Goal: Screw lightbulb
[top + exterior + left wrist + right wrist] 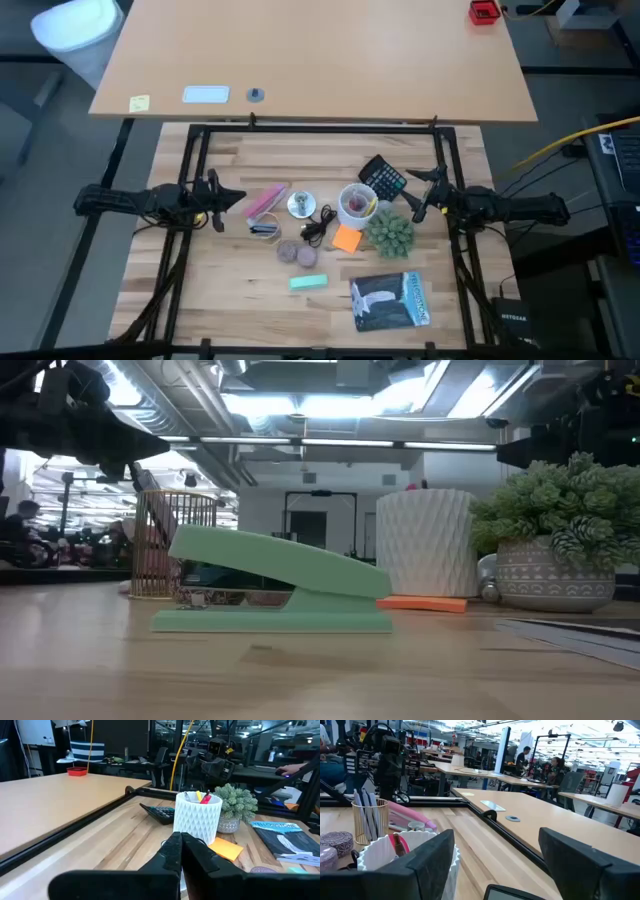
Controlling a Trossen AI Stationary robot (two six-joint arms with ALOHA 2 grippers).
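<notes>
Both of your arms hung well above the wooden table (230,290), neither holding anything. Your left gripper (232,200) sat at the left side, near the pink case (264,200), with its jaws pressed together. Your right gripper (412,195) sat at the right side, just beside the black calculator (383,178) and near the white ribbed cup of pens (355,203), with its jaws spread wide.

You could make out the small rounded lightbulb (487,578) in the low view, as a pale shape on the table between the cup and the patterned pot of the green plant (552,572). The round silvery socket disc (299,205) with its black cord lay left of the cup, apart from both grippers. A mint green stapler (308,283) lay nearer the front edge.
</notes>
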